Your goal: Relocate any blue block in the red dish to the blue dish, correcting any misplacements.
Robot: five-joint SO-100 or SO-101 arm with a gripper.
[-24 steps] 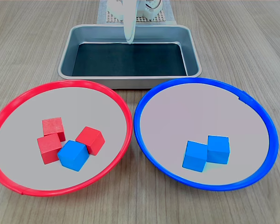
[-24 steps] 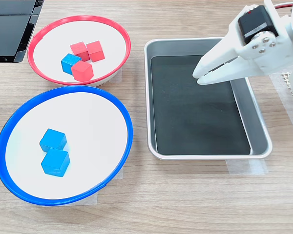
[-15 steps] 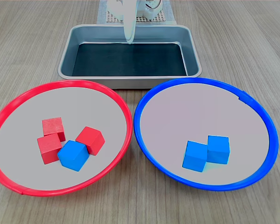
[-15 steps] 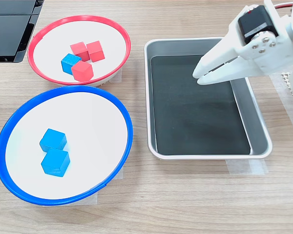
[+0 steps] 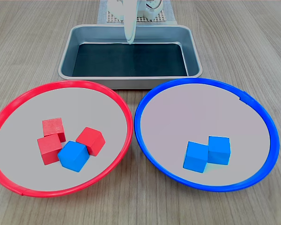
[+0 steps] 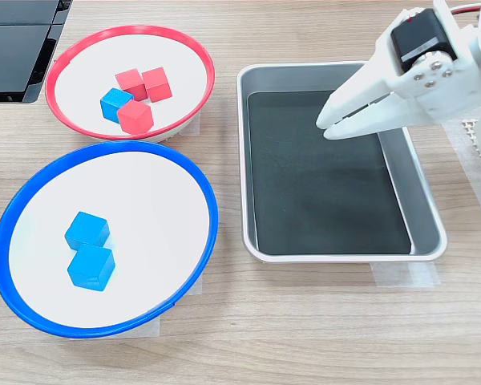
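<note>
1. Blue block in red dish, touching red cubes.
2. Blue dish beside it on the table, holding two blue cubes pressed together.
3. Pincer poised over metal tray, well apart from both dishes, clenched on nothing, tips nearly meeting.

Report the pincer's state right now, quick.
Pincer: shut, holding nothing, hanging over the metal tray.
</note>
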